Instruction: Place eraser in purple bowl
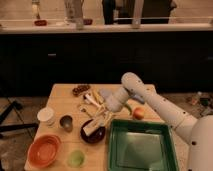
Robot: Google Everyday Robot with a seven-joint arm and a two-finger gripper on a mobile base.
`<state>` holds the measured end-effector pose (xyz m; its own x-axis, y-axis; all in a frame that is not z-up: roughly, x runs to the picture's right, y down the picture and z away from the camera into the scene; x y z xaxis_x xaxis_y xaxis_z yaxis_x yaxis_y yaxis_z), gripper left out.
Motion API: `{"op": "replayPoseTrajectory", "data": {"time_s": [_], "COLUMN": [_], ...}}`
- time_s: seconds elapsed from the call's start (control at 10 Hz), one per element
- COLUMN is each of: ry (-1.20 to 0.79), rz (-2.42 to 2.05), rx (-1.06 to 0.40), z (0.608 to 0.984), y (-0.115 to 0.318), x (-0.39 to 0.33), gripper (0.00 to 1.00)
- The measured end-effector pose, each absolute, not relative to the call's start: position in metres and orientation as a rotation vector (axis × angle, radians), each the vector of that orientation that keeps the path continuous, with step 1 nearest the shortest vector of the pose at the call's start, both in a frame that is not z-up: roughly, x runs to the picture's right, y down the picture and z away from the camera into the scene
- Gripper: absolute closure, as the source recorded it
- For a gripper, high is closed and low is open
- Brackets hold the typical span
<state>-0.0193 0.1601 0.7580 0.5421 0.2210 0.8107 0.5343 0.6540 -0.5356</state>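
The dark purple bowl [93,134] sits on the wooden table [60,102], left of the green tray. A pale oblong piece that looks like the eraser [90,128] lies over or in the bowl, tilted. My gripper [104,120] comes in from the right on the white arm [150,102] and hangs just above the bowl's far right rim, right by the pale piece. I cannot tell whether it is touching or holding that piece.
A green tray [141,148] stands at the front right. An orange bowl [44,150] and a small green bowl [76,158] stand at the front left, with a white cup [46,116] and a metal cup [66,122] behind. An orange fruit [138,113], utensils [92,99] and a brown item [80,90] lie further back.
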Motion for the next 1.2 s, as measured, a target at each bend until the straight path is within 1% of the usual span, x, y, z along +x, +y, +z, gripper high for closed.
{"op": "replayPoseTrajectory", "data": {"time_s": [0.2,0.3,0.4,1.2], "ry": [-1.011,-1.011,-1.011,-1.012], "rz": [-0.217,-0.217,-0.217,-0.215], "rx": [-0.873,-0.873,-0.873,-0.873], "z": [0.7582,0.7582,0.7582,0.7584], "y": [0.1603,0.1604,0.1604,0.1608], "x": [-0.0196,-0.0195,-0.0195,-0.019], "gripper": [0.38,0.26,0.21,0.2]}}
